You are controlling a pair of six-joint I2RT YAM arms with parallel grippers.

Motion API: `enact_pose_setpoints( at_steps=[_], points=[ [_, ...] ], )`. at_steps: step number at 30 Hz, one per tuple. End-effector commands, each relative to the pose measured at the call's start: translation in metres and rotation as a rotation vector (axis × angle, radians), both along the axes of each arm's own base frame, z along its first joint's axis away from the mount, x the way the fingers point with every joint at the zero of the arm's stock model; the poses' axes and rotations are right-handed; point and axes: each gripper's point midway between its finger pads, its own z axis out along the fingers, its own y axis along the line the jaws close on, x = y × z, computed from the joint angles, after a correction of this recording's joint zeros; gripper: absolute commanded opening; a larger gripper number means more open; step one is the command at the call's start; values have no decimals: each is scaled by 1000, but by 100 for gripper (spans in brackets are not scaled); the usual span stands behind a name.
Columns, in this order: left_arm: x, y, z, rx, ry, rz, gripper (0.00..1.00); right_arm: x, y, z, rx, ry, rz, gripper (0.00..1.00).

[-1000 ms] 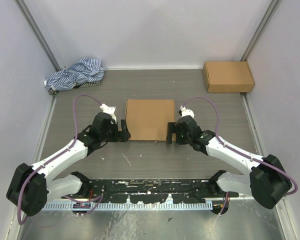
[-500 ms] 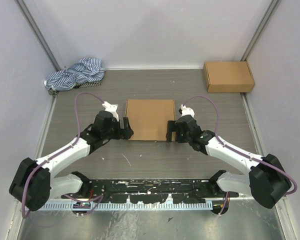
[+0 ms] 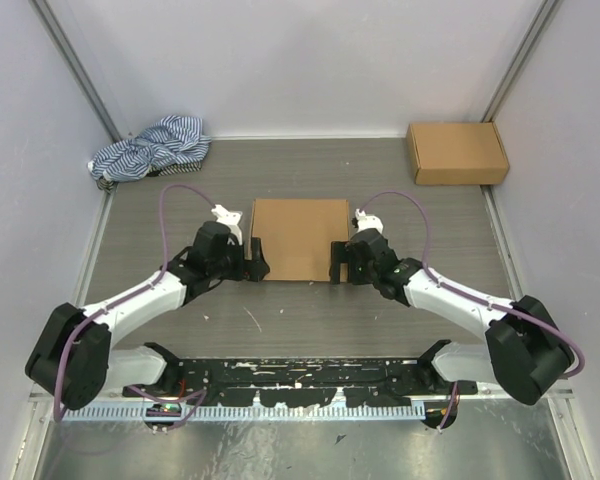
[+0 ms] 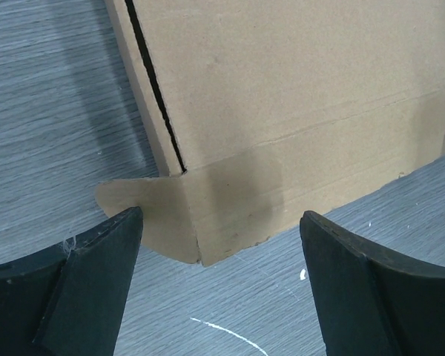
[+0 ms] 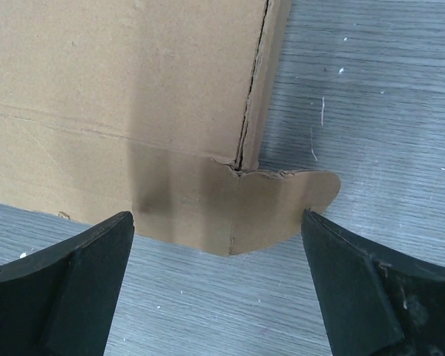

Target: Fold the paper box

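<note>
The paper box [image 3: 300, 238] is seen lying flat at the ctr of the table [image 3: 310, 312], a plain panel facing up, btw the two arms. The left gripper [image 3: 254, 258] is placed at the box's near-left corner and the right gripper [image 3: 338, 262] at its near-right corner. Both are spread wide and nothing is clamped.

In the left wrist view the corner is framed by the two black fingers [image 4: 89, 282]. A rounded left tab [image 4: 133, 200] is shown sticking out above the table beside a dark slit along the box's side. One fingertip is seen at the tab's edge, but contact can't be confirmed. In the right wrist view a rounded right tab [image 5: 293, 194], ragged at its root, is framed the same way.

A second cardboard box [image 3: 457, 152] is set in the far-right corner, well apart. A striped cloth [image 3: 150, 147] is bunched at far left.
</note>
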Motion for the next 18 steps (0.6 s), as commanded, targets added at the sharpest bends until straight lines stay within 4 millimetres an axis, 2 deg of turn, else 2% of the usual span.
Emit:
enact_pose_setpoints(
  at_steps=[1,4,7,18],
  points=[
    [4,-11,5,-44,-28,-35,93,17,21,27,66,-78,39,100],
    [3,-15,5,-61,-16,-52,93,15,27,26,70,-66,61,99],
    [-2,-21,-3,-63,33,-78,93,12,33,27,74,-51,80,98],
    [-21,-26,4,-89,112,-133,89,-7,43,36,82,-6,138,94]
  ],
)
